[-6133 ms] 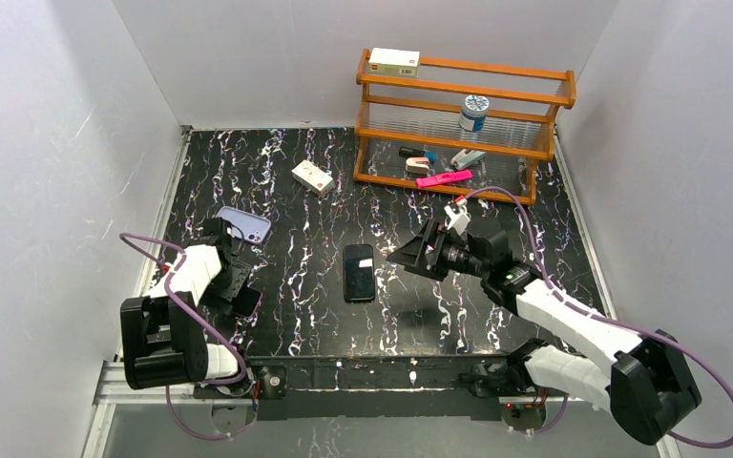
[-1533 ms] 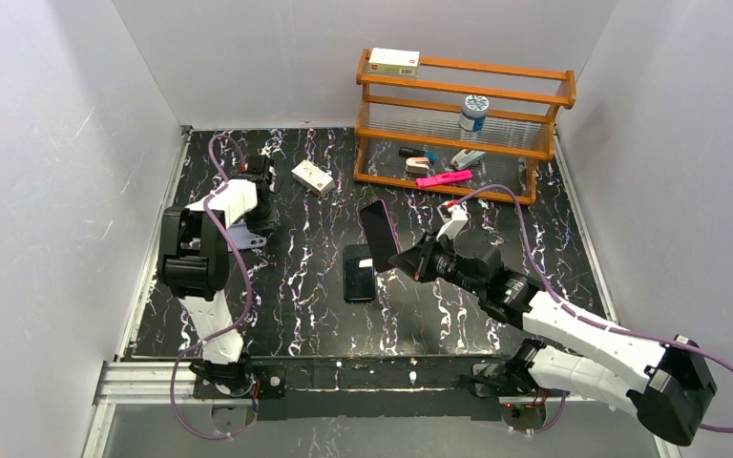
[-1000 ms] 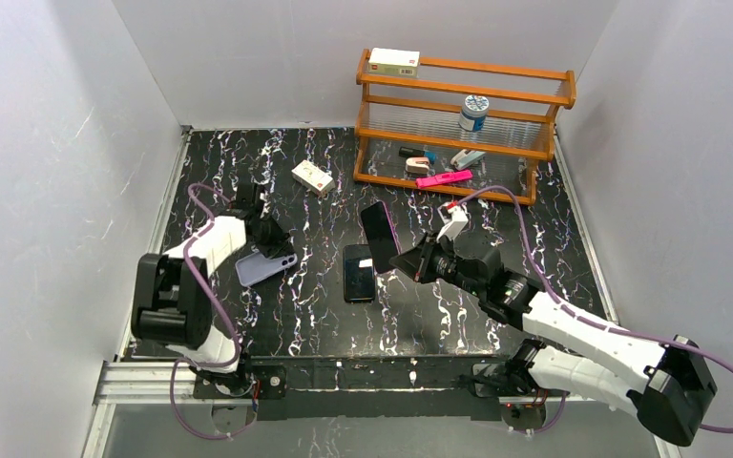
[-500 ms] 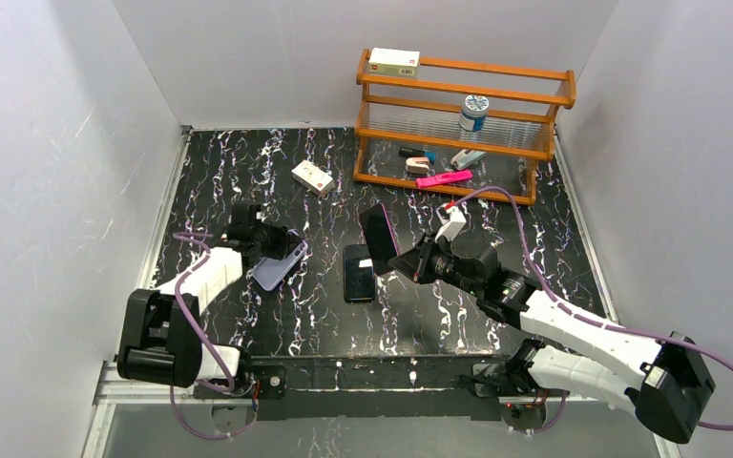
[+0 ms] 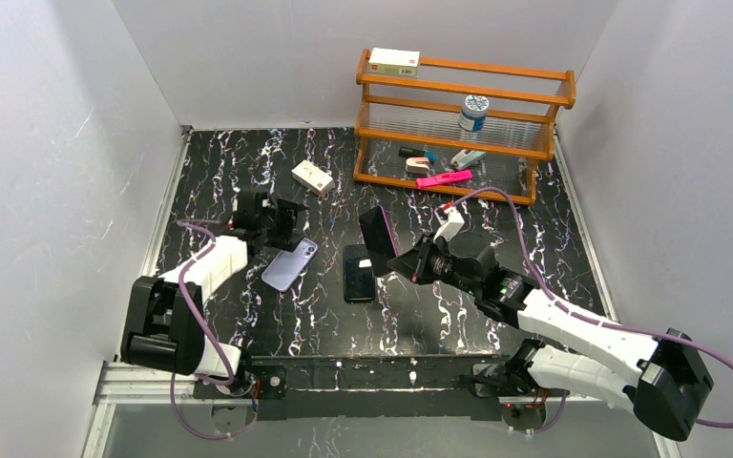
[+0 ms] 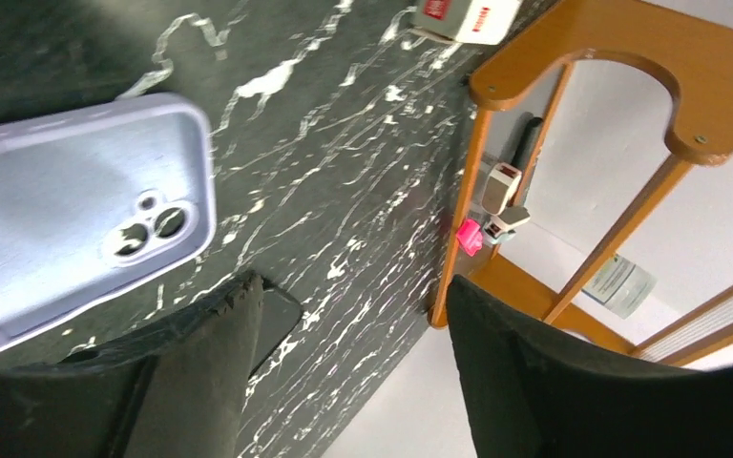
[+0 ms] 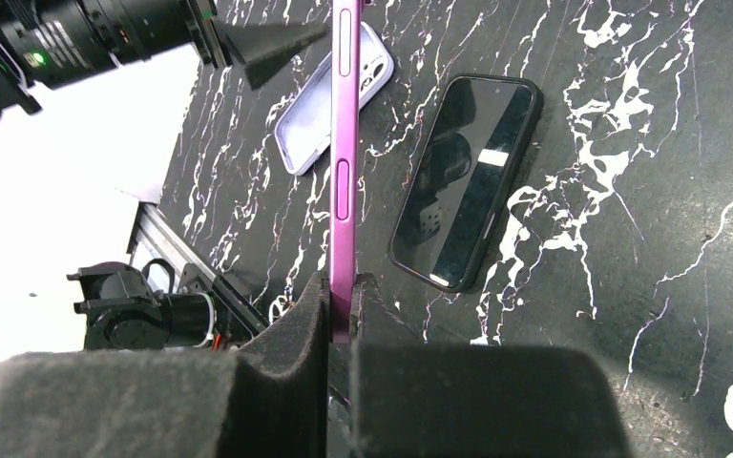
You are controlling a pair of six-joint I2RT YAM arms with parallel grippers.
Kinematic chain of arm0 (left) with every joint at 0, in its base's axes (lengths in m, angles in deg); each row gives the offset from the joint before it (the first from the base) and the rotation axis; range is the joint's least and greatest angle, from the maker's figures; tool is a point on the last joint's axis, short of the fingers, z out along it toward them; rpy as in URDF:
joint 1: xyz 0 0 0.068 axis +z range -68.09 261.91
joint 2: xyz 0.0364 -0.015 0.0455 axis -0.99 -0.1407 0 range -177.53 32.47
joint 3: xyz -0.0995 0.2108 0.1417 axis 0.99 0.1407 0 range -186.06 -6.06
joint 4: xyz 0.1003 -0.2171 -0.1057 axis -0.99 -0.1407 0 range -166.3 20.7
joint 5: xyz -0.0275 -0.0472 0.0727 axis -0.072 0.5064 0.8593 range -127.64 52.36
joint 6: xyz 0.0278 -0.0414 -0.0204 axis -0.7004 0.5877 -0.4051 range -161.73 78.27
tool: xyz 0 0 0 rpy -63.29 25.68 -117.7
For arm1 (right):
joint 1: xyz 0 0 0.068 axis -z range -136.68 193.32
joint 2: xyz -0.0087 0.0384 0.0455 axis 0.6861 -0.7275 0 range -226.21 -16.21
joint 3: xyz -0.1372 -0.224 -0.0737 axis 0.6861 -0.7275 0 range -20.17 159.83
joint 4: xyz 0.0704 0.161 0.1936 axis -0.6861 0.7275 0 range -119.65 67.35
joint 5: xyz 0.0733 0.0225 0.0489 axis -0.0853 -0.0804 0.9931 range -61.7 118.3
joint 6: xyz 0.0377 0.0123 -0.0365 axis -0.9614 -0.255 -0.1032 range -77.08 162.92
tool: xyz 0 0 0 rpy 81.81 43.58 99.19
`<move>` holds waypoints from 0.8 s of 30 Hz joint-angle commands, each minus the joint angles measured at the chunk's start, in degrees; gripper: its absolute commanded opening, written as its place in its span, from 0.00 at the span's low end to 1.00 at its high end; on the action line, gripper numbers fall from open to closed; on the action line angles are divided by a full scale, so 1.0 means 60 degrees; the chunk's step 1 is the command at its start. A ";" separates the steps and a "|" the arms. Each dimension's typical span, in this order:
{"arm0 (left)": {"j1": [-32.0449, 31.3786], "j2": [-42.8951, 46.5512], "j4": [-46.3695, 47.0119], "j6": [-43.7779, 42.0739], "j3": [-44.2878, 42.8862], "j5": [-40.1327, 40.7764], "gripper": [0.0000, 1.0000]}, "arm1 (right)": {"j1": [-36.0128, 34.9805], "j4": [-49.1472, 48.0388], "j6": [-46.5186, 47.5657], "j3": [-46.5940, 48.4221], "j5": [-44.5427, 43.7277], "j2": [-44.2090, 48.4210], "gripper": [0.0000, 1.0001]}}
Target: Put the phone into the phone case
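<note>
The phone (image 5: 378, 239) stands on edge above the table with my right gripper (image 5: 398, 262) shut on its lower end. In the right wrist view the phone (image 7: 345, 143) shows a thin purple rim between the pads of the right gripper (image 7: 344, 286). The lavender phone case (image 5: 289, 264) lies flat on the table, hollow side up, left of the phone. My left gripper (image 5: 284, 218) hangs just behind it, open and empty. The left wrist view has the phone case (image 6: 76, 200) at the left, apart from the left gripper (image 6: 353, 296).
A black-cased slab (image 5: 359, 272) lies flat between the case and the held phone. A small white box (image 5: 312, 176) sits further back. The wooden rack (image 5: 465, 124) stands at the back right with a bottle (image 5: 473, 113) and small items on it.
My left arm carried the case toward the middle, then its jaws opened and the case now lies loose on the table. The right arm with the phone has barely moved.
</note>
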 commanded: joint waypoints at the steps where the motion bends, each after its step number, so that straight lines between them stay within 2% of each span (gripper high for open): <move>1: 0.0014 -0.0233 -0.1063 -0.2628 -0.1185 0.0018 0.70 | -0.0002 -0.0993 -0.0042 0.0201 -0.0009 0.0122 0.01; 7: 0.0187 -0.0718 -0.3656 -0.7574 -0.3019 0.0357 0.70 | 0.0006 -0.0936 -0.0050 0.0254 0.0044 0.0103 0.01; 12: 0.0230 -0.0904 -0.5226 -1.0368 -0.3652 0.1592 0.68 | 0.0001 -0.0983 -0.0115 0.0253 0.0075 0.0052 0.01; 17: 0.0263 -0.1556 -0.5951 -1.1877 -0.3788 0.2184 0.64 | -0.0002 -0.1050 -0.0190 0.0304 0.0153 -0.0101 0.01; 24: 0.0263 -0.2747 -0.6131 -1.2317 -0.3877 0.1618 0.56 | 0.0006 -0.1051 -0.0182 0.0501 0.0263 -0.0314 0.01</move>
